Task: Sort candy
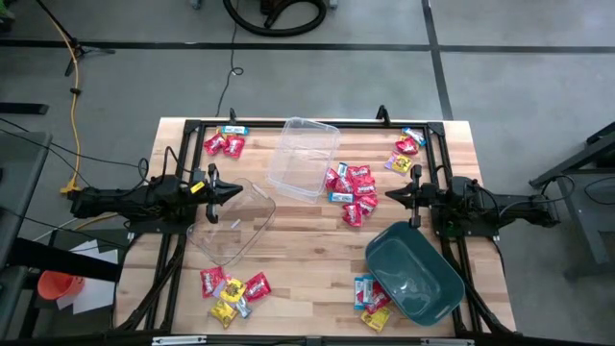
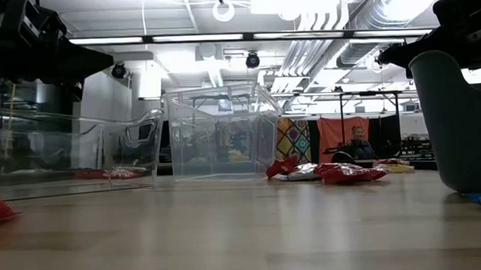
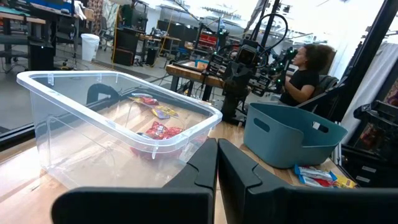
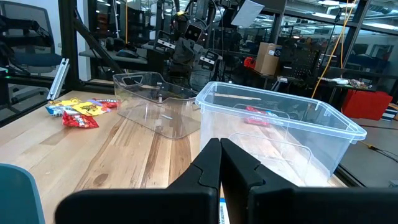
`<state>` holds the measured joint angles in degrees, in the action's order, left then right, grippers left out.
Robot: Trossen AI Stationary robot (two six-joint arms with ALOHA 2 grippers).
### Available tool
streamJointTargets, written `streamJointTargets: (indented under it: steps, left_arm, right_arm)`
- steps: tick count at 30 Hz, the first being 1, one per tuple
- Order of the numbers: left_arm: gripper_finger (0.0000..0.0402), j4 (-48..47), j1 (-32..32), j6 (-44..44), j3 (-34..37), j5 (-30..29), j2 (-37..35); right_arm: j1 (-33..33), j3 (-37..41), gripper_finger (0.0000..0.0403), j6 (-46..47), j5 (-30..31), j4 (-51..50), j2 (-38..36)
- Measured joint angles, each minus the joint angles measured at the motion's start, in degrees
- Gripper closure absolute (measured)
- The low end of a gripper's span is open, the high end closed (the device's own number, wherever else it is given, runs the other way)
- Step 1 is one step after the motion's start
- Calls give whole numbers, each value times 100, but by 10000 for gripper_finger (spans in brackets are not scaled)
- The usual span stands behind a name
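While both arms hover at the bench's (image 1: 288, 240) sides, the left gripper (image 1: 233, 191) sits over a clear tub (image 1: 231, 223), its fingers (image 3: 202, 168) clenched on nothing. The right gripper (image 1: 391, 195) hangs beside the teal bin (image 1: 413, 270), fingers (image 4: 208, 163) likewise pressed together and empty. Candy (image 1: 352, 190) lies in scattered heaps: beside the second clear tub (image 1: 302, 158), at the far corners, and near the front edge.
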<state>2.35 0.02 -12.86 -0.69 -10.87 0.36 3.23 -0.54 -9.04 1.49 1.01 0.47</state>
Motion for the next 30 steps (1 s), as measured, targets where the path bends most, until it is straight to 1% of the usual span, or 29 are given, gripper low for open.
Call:
streamJointTargets:
  steps: [27, 30]
  left_arm:
    - [401, 0, 0, -1, 1, 0, -1]
    - [401, 0, 1, -1, 1, 0, -1]
  right_arm:
    - [-1, -1, 402, 0, 1, 4, 0]
    - [-1, -1, 402, 119, -34, 222, 0]
